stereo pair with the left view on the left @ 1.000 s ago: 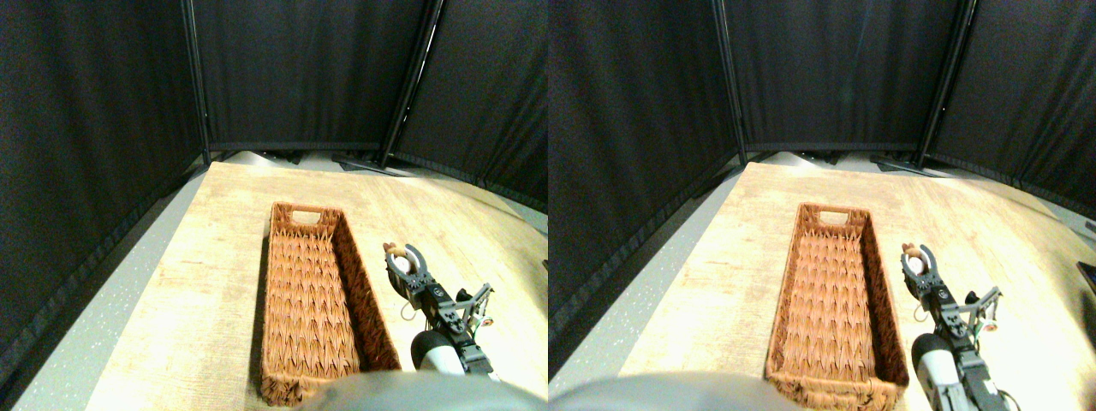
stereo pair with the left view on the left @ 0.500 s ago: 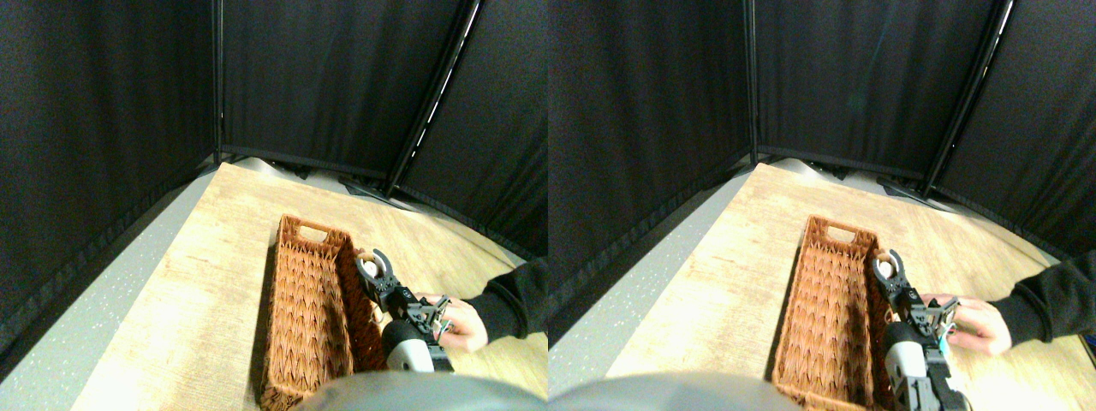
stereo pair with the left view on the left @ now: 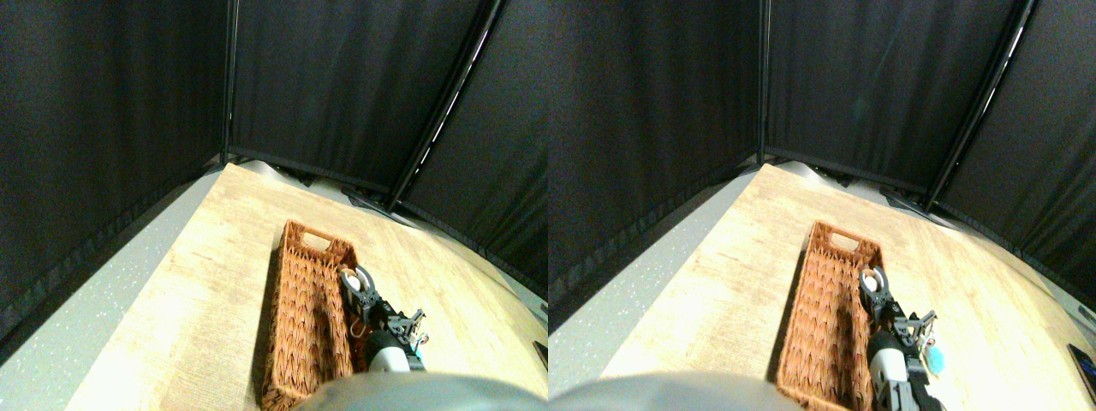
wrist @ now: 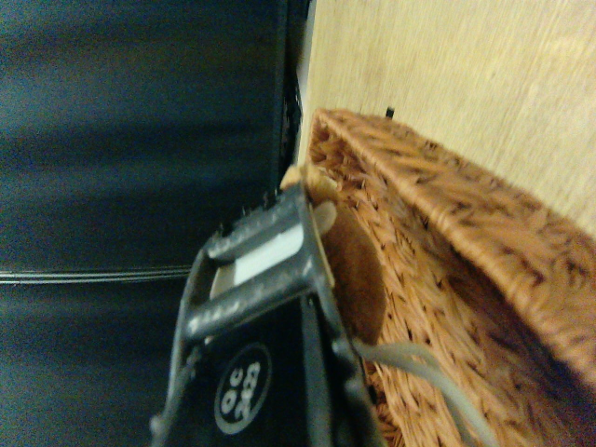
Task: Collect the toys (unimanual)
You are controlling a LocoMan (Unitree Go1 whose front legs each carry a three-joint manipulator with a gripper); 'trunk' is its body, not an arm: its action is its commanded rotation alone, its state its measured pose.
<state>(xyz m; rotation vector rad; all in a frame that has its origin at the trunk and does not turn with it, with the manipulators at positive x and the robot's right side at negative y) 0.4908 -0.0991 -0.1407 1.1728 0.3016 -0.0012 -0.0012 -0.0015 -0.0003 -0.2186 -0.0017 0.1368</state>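
Note:
A long wicker basket [stereo pair with the left view on the left: 301, 318] lies on the wooden table, its inside showing bare weave. My right gripper [stereo pair with the left view on the left: 355, 280] hangs over the basket's right wall near the far end, shut on a small brown and white plush toy [stereo pair with the left view on the left: 349, 279]. In the wrist view the brown toy [wrist: 355, 279] presses against the dark jaw frame, its white string loop [wrist: 421, 369] trails down, and the basket's woven inside [wrist: 438, 298] lies right below. A small blue toy [stereo pair with the left view on the left: 423, 349] lies on the table beside my arm, right of the basket.
Black curtain panels [stereo pair with the left view on the left: 342, 86] close in the table on the far side and on the left. A grey floor strip [stereo pair with the left view on the left: 94, 291] runs along the table's left edge. A dark flat object [stereo pair with the left view on the left: 539, 351] sits at the right edge of the table.
The camera has swung. My gripper carried the brown toy leftward from beside the basket to over its right wall. A person's hand reached in at the right, then left; a blue toy lies there now.

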